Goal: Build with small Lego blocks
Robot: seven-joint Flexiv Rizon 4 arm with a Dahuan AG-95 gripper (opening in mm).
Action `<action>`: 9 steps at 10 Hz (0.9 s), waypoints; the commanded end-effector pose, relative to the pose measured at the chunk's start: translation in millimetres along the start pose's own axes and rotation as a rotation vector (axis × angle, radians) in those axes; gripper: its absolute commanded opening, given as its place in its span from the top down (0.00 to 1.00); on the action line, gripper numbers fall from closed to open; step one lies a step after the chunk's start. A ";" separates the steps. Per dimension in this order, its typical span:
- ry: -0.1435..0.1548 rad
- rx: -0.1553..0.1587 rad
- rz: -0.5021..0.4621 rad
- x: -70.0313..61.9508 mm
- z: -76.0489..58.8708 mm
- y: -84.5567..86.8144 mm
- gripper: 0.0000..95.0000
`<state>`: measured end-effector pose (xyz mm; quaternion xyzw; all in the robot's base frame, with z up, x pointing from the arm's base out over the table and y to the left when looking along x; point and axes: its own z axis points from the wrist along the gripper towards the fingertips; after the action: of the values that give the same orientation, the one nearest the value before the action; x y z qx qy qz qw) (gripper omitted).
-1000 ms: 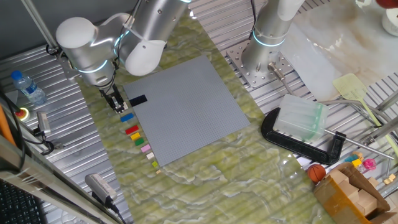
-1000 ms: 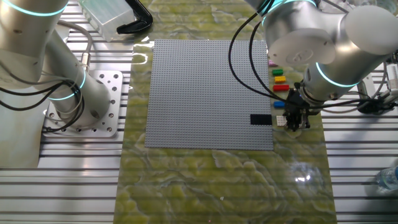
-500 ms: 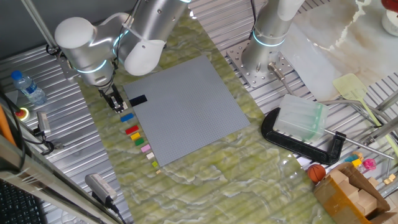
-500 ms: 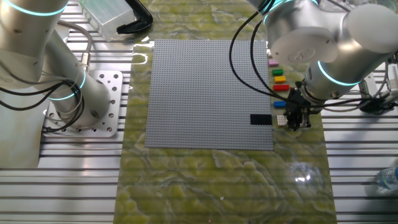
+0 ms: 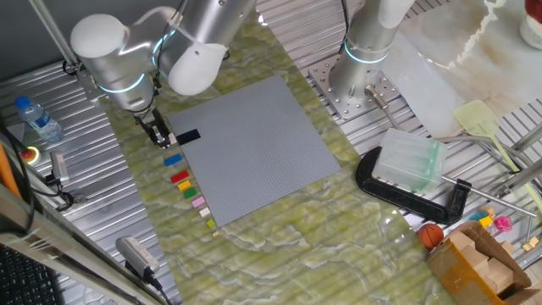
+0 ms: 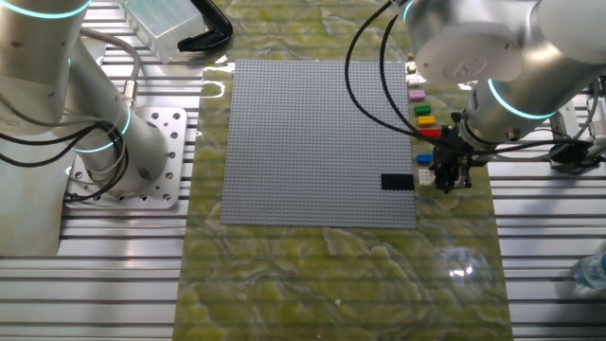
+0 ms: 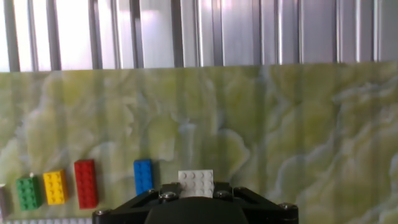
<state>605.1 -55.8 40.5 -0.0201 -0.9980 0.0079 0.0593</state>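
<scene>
My gripper is shut on the cream-white brick, which shows studs-up between the two jaws just above the mat. In the fixed views the gripper hangs at the edge of the grey baseplate, beside the black brick that sits on the plate. Beside the plate lies a row of small bricks: blue, red, yellow and green, then pink and tan.
A second arm's base is bolted at the far side of the plate. A black clamp with a clear plastic box lies to the right. A water bottle stands on the slatted metal to the left.
The gripper has risen a little off the mat with the cream-white brick held in it. The other bricks have not moved.
</scene>
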 end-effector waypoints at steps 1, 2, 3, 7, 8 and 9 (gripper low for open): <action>-0.007 0.001 -0.019 13.7 0.0 -3.8 1.00; -0.014 0.001 -0.029 22.4 1.2 -6.2 1.00; -0.025 0.001 -0.037 32.6 2.4 -8.4 1.00; -0.077 0.001 -0.024 45.2 5.9 -8.2 1.00; -0.084 0.005 -0.012 44.8 7.2 -5.5 1.00; -0.085 0.007 -0.011 44.8 7.7 -4.9 1.00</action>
<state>560.1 -57.6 35.6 -0.0144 -0.9997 0.0126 0.0154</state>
